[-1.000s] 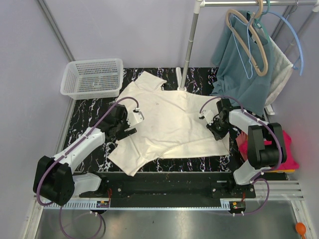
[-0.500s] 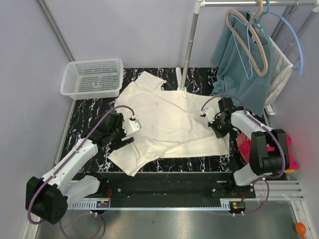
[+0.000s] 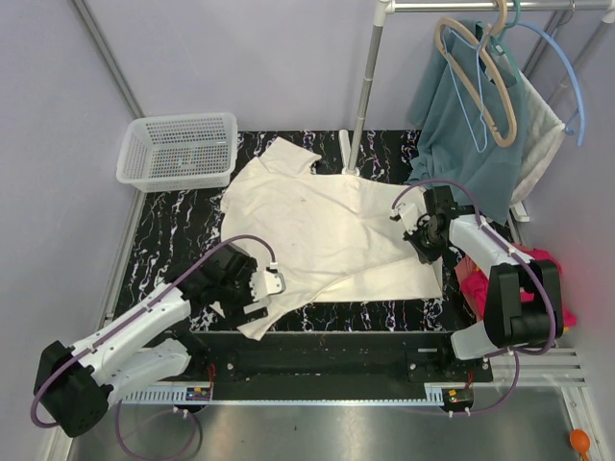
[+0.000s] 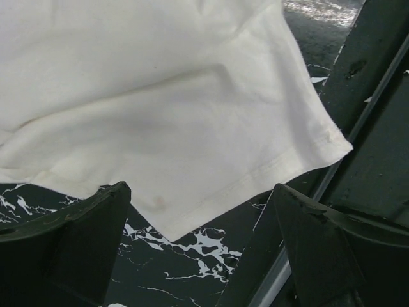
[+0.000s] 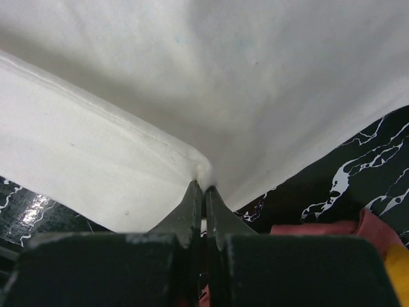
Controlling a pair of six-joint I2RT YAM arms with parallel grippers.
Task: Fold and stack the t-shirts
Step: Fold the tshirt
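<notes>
Cream t-shirt point(image 3: 322, 226) lies spread and rumpled across the black marbled table point(image 3: 163, 230). One sleeve points toward the back of the table; the near-left sleeve reaches the table's front edge. Right gripper point(image 5: 203, 187) is clamped tight on a small tuck of the shirt's right-hand edge, with cloth peaking at the closed tips. I judge this an anchor or lift point for a fold. Left gripper point(image 4: 199, 190) stands at full spread and holds nothing, fingers straddling the end of the near-left sleeve. It is likely lining up to take that sleeve so both arms can carry the cloth together; contact with the fabric cannot be told. Pink t-shirt point(image 3: 565, 298) sits folded at the table's right, beyond the right arm, with orange cloth point(image 5: 397, 272) beside it, probably the stack's base. Cream shirt not yet folded.
</notes>
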